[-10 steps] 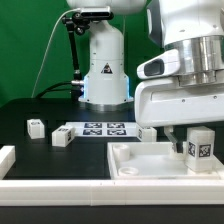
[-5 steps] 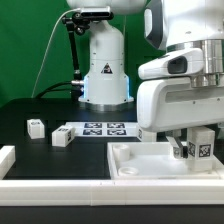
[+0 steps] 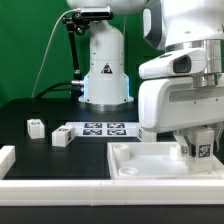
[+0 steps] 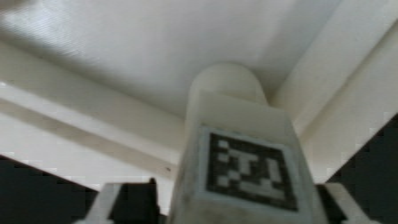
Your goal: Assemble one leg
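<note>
My gripper (image 3: 199,150) is closing around a leg (image 3: 201,149), a small white post with a black-and-white tag. The leg stands upright in the right part of the large white recessed tray-like piece (image 3: 140,166). In the wrist view the leg (image 4: 246,140) fills the middle, its tag facing the camera, with my gripper (image 4: 226,206) around its near end and the tray's white surface (image 4: 125,50) behind. Two more legs (image 3: 36,127) (image 3: 62,137) lie on the dark table at the exterior view's left.
The marker board (image 3: 100,129) lies behind the tray. Another small white block (image 3: 148,133) sits at the tray's far edge. A white rail (image 3: 60,186) runs along the front, and the robot base (image 3: 104,70) stands at the back.
My gripper has barely moved, with the leg between its fingers. The loose legs and the tray have not moved.
</note>
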`<state>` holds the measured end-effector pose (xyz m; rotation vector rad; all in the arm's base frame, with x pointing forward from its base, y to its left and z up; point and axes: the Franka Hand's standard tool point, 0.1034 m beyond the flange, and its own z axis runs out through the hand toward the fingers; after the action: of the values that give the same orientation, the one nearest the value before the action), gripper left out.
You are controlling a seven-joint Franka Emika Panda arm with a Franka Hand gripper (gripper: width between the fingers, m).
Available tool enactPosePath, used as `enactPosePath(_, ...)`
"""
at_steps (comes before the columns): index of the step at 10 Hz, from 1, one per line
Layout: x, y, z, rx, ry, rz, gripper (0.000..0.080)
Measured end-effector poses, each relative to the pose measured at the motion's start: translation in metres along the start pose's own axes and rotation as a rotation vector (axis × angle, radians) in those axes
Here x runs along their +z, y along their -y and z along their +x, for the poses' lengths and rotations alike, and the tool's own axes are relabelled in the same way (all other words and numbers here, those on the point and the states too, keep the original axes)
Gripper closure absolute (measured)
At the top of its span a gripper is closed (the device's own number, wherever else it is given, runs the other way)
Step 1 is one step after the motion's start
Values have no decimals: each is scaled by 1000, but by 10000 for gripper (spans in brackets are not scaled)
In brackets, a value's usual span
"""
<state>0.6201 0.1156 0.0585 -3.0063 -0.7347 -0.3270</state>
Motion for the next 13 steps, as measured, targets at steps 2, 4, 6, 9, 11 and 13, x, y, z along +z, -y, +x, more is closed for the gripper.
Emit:
enactPosePath(2,0,-1,-1,65,1,2,531)
enactPosePath(4,0,-3,-2,360,-4,23,531)
enactPosePath(6,0,-6,-2,606,-30,33,531)
enactPosePath(9,0,-3,-1,919,-33,39,530)
enactPosePath(11,0,-3,-2,1201,-29,45,528)
enactPosePath(13,0,-3,-2,1433,-29,39,528)
